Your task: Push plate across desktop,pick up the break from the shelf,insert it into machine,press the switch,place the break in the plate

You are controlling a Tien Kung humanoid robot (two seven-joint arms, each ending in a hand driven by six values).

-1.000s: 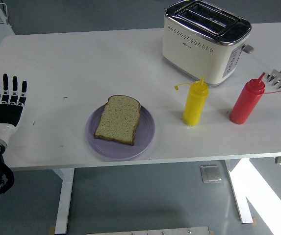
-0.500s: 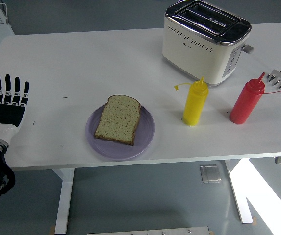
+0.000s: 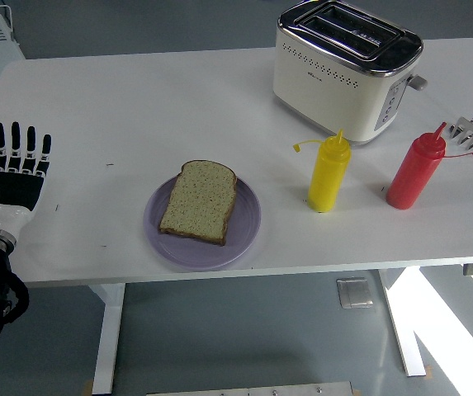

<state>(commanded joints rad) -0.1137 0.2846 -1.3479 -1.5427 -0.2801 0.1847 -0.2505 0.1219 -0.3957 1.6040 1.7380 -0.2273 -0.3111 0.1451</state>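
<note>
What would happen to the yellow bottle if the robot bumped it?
The yellow squeeze bottle stands tall on a narrow base, so a bump would probably tip it. Once down, its round body would likely roll, maybe toward the red bottle. It looks like soft plastic, so it probably would not break.

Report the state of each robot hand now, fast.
Left robot hand: open, fingers straight, holding nothing, over the table's left edge.
Right robot hand: not in view.

Single head view, high on robot's side, facing forward and down over white desk (image 3: 137,107); near edge across frame's lower third (floor visible below), far edge near top.
</note>
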